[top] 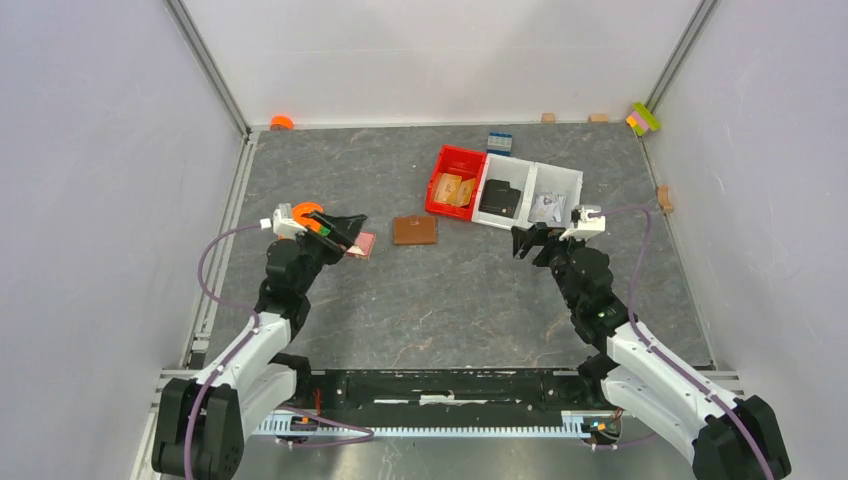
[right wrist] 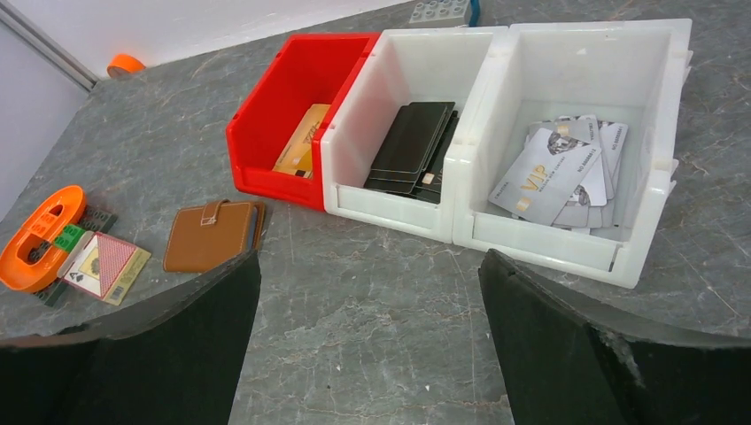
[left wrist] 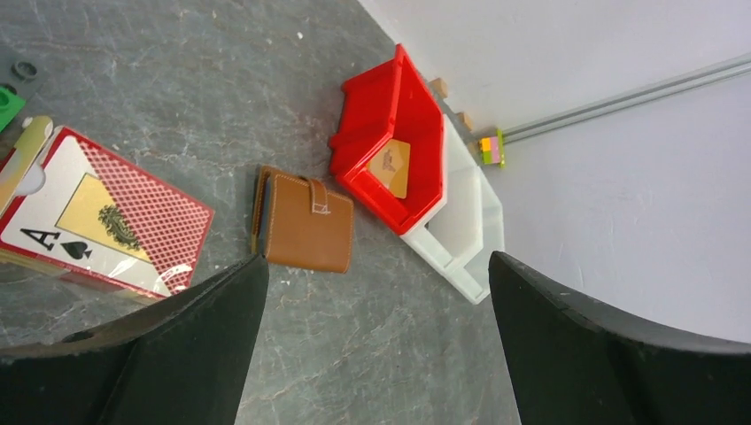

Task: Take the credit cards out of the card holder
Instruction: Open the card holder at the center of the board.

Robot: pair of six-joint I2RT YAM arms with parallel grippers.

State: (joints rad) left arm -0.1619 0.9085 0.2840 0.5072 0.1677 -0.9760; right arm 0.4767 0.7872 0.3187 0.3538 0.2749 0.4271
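Card holder [top: 414, 230] lies flat and closed on the table, strap tab across it, just left of the red bin [top: 462, 150] and near its front corner, not touching it. Left gripper [top: 348, 236] is further left of the red bin, beyond the holder, jaws spread wide and holding nothing. It is over a playing-card box [left wrist: 106, 212], and in the left wrist view the holder sits ahead, between the two fingers but well apart from them. Right gripper [top: 524, 243] is on the other side, right of the red bin and in front of the white bins [right wrist: 549, 239], jaws spread wide, empty, well apart from the holder. An orange-tan card [right wrist: 301, 142] lies inside the red bin.
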